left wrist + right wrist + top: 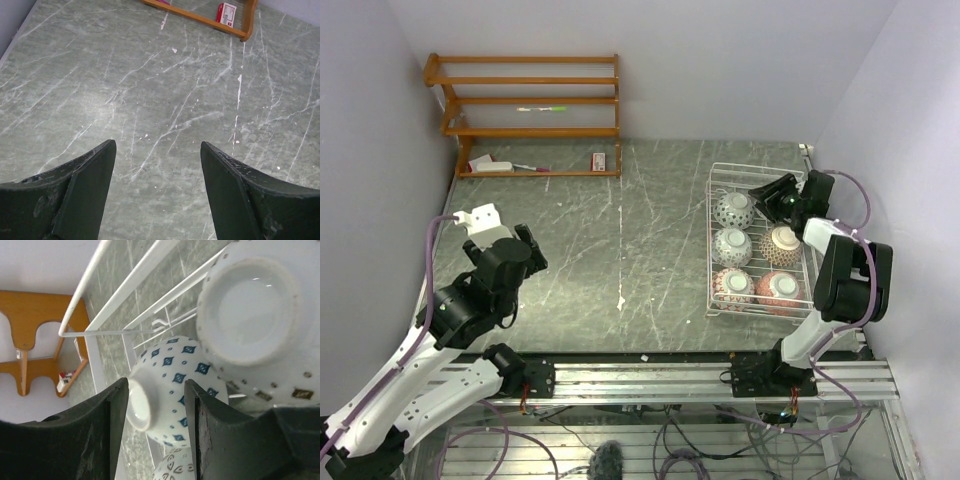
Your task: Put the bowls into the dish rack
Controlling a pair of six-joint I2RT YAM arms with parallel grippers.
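1. Grey-green marbled surface [620, 230]: the left arm [470, 290] hovers over its near left, left jaws wide and empty.
2. White wire-grid dish rack [712, 240], at the right: six small round patterned ceramic bowls [732, 245] show inside.
3. The right arm [840, 270] reaches to the rack's far end. The right jaws are half parted above and to the right of the blue-diamond bowl, with no grip visible.
4. Risk: in a crooked retreat a jaw could snag that bowl's foot and knock it into the brown-dotted bowl [260, 305] beside it.

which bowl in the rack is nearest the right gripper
The brown-dotted bowl in the dish rack's far-right corner: it sits under the right gripper, and the others sit farther off.
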